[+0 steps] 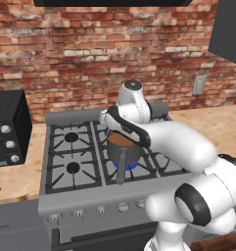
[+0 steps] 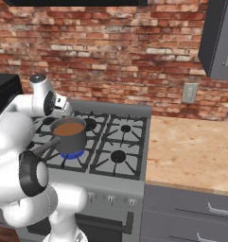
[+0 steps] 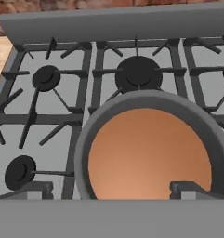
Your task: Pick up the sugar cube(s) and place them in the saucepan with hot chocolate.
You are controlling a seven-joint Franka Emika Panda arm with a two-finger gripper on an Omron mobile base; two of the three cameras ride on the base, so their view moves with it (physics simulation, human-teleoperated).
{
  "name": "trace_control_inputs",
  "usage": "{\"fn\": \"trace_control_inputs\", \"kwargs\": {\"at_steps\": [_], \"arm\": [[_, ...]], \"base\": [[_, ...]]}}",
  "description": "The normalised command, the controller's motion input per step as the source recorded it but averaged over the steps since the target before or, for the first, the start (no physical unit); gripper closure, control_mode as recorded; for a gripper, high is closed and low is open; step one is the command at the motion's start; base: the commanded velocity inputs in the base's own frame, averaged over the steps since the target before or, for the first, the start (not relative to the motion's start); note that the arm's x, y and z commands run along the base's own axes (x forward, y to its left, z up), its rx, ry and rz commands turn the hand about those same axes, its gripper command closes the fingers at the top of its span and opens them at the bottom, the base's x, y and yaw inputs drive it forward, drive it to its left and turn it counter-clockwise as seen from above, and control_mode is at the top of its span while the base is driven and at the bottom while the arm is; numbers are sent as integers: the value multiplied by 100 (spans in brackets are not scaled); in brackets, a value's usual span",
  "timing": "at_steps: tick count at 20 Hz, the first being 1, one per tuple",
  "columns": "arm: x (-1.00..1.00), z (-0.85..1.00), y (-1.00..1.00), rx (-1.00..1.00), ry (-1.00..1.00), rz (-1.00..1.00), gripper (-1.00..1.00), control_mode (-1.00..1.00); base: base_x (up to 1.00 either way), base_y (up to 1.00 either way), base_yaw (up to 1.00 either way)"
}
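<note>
Claw hangs over the saucepan, fingers apart, nothing visible between them. Release belongs dead centre above the brown liquid.

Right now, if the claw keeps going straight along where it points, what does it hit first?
Most likely the hot chocolate inside the saucepan. In the hand view the claw looks down into the pan's open mouth, with nothing visible in between. Depth to the liquid is unclear.
</note>
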Motion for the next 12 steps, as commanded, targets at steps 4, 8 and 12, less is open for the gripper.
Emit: {"fn": "trace_control_inputs", "kwargs": {"at_steps": [4, 8, 12], "arm": [[-5, 0, 81, 0, 2, 6, -100, -100], [13, 0, 96, -1, 14, 0, -100, -100], [-6, 0, 60, 0, 22, 6, -100, -100]], "base": [[0, 0, 0], [0, 0, 0], [0, 0, 0]]}}
